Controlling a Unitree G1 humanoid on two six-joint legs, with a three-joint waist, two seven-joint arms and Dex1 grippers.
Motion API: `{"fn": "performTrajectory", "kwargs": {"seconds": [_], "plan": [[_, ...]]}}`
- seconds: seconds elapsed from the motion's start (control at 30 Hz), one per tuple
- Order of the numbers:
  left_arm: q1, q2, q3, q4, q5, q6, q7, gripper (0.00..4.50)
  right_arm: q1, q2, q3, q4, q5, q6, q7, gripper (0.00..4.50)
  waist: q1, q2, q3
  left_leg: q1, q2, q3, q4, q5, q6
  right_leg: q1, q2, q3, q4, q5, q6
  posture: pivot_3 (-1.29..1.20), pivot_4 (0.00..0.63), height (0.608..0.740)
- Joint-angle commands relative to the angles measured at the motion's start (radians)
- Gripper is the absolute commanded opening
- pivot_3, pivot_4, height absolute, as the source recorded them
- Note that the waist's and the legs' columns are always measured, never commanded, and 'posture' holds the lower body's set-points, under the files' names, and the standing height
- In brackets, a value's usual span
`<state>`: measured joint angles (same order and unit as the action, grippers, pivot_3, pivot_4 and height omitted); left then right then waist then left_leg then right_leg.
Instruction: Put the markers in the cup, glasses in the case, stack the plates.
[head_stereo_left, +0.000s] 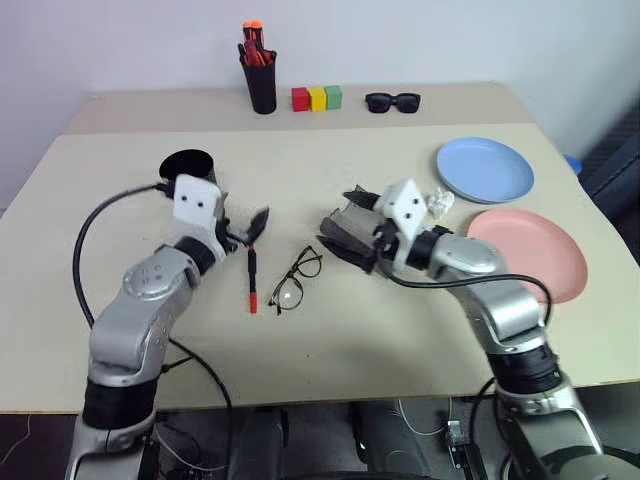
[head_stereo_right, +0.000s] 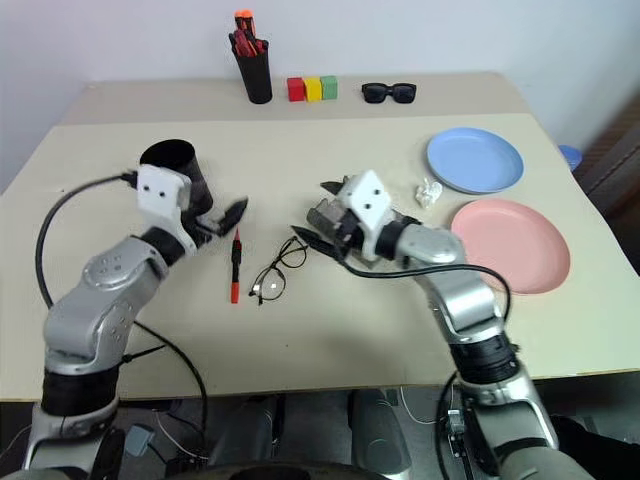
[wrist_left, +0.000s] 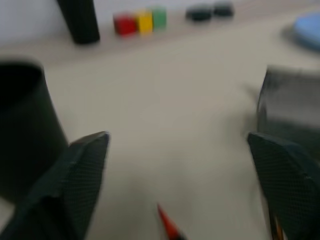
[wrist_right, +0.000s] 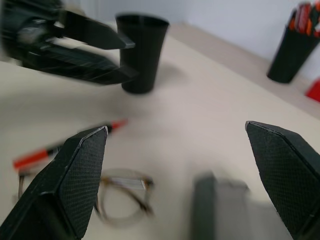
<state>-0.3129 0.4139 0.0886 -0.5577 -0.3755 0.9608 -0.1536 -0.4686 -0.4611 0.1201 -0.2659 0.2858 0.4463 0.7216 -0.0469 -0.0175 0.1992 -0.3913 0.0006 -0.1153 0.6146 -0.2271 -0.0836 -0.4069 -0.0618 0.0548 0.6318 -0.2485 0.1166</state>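
Left gripper (head_stereo_left: 250, 228) hovering just above the black-and-red marker (head_stereo_left: 252, 280), fingers spread wide and empty; black cup (head_stereo_left: 188, 166) standing right behind that wrist. Right gripper (head_stereo_left: 345, 232) also wide open with nothing held, poised over the grey case (head_stereo_right: 322, 215). Glasses (head_stereo_left: 294, 280) lying on the worktop (head_stereo_left: 380, 330) between marker and case. Blue plate (head_stereo_left: 484, 168) and pink plate (head_stereo_left: 528, 254) side by side, not yet stacked. Likely next: picking up the marker. Best lowered straight over the barrel, pinched mid-length across it, lifted clear of the glasses, then tipped into the cup without knocking it.
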Motion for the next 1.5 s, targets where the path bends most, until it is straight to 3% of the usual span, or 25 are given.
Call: {"fn": "performTrajectory", "kwargs": {"seconds": [0.03,0.17,0.33,0.43,0.6,0.67,0.7,0.83,0.93,1.13,1.3,1.5], "plan": [[-0.056,-0.060,0.005,-0.045,0.006,0.295,0.105,4.40,0.001,-0.020,-0.017,-0.047,0.015,-0.014,0.022,4.50,0.002,0.000,0.000,0.000,0.000,0.000,0.000,0.000,0.000,0.001,0.000,0.000,0.000,0.000,0.000,0.00,0.150,0.740],[-0.120,-0.111,-0.013,-0.014,0.041,0.539,0.156,4.40,0.004,-0.022,-0.005,-0.042,-0.002,-0.021,0.023,4.50,0.002,0.000,0.000,0.000,0.000,0.000,0.001,0.000,0.000,0.001,0.000,0.000,-0.001,0.000,0.001,0.00,0.150,0.740],[-0.165,-0.140,0.007,0.045,0.056,0.653,0.146,4.40,0.021,-0.016,0.022,-0.059,-0.014,-0.029,0.028,4.50,0.002,0.000,0.000,0.000,0.000,0.000,-0.001,0.000,0.000,0.000,0.000,0.000,-0.001,0.000,0.001,0.00,0.150,0.740],[-0.175,-0.143,0.016,0.075,0.072,0.654,0.150,3.57,0.033,-0.015,0.035,-0.075,-0.008,-0.024,0.030,4.50,0.003,0.000,0.000,0.000,0.000,0.000,-0.001,0.000,0.000,0.000,0.000,0.000,-0.001,0.000,0.001,0.00,0.150,0.740],[-0.190,-0.133,0.008,0.089,0.102,0.633,0.150,1.00,0.060,-0.028,0.049,-0.110,0.015,-0.003,0.060,4.50,0.004,0.000,0.000,0.000,0.000,0.000,-0.001,0.000,0.000,0.000,0.000,0.000,-0.001,0.000,0.001,0.00,0.150,0.740],[-0.191,-0.104,-0.026,0.082,0.114,0.540,0.134,0.14,0.062,-0.026,0.049,-0.114,0.016,0.001,0.061,4.50,0.004,0.000,0.000,0.000,0.000,0.000,-0.001,0.000,0.000,0.000,-0.001,0.000,-0.001,0.000,0.001,0.00,0.150,0.740],[-0.190,-0.094,-0.036,0.081,0.118,0.513,0.128,0.03,0.062,-0.025,0.049,-0.114,0.016,0.003,0.061,4.50,0.003,0.000,0.000,-0.001,0.000,0.000,-0.001,0.000,0.000,0.000,0.000,0.000,-0.001,0.000,0.000,0.00,0.150,0.740],[-0.212,-0.008,-0.136,0.044,0.194,0.104,0.057,0.03,0.050,-0.006,0.047,-0.109,0.023,0.004,0.053,4.50,0.006,0.000,0.000,-0.001,0.000,0.000,-0.001,0.000,-0.001,0.000,-0.001,0.000,-0.002,0.000,0.000,0.00,0.150,0.740],[-0.264,-0.044,-0.039,0.075,0.145,-0.102,0.001,0.03,0.018,0.041,0.048,-0.085,0.018,-0.005,0.015,4.50,0.011,0.000,0.000,-0.002,0.000,0.000,-0.001,0.000,-0.001,0.000,-0.001,0.000,-0.002,0.000,0.000,0.00,0.150,0.740],[-0.422,0.020,0.023,0.427,0.340,-0.539,0.134,0.03,-0.101,0.252,0.014,0.017,0.000,0.010,-0.194,4.50,0.003,0.000,-0.001,0.000,0.000,0.001,-0.002,0.001,-0.002,-0.001,0.000,0.000,-0.001,0.001,-0.001,0.00,0.150,0.740],[-0.450,0.015,0.048,0.623,0.380,-0.715,0.175,0.03,-0.108,0.307,0.025,0.026,0.006,0.014,-0.222,4.50,0.012,0.000,0.000,-0.003,-0.001,0.000,-0.002,0.001,-0.001,-0.002,-0.001,0.000,-0.002,0.001,0.000,0.00,0.150,0.740],[-0.425,-0.025,0.055,0.684,0.376,-0.786,0.179,0.03,-0.085,0.312,0.040,0.010,0.010,0.016,-0.212,4.50,0.011,0.000,0.000,-0.004,-0.001,0.000,-0.001,0.001,-0.001,-0.003,-0.001,0.000,-0.001,0.001,0.001,0.00,0.150,0.740]]}}
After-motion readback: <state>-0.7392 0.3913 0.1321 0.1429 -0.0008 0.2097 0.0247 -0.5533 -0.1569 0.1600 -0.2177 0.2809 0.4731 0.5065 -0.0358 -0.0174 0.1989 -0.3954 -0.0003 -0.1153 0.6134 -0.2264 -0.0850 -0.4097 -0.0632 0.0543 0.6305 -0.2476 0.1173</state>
